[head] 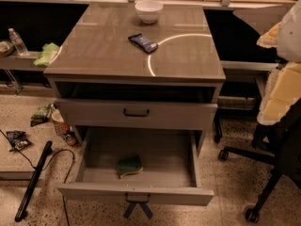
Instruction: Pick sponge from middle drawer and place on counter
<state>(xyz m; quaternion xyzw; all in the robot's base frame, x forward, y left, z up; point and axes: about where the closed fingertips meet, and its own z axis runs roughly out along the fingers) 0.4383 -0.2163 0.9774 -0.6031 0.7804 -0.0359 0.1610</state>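
Sponge [130,165] in middle drawer [94,191]; gripper [281,95] far right.

Single view from high in front of the drawer cabinet [207,114], tilted steeply down and forward, close in, counter [103,51] filling upper middle of frame, open middle drawer [164,195] at lower middle, floor [225,182] at both sides, pale blurred shape [284,93] very near at right edge, the gripper.
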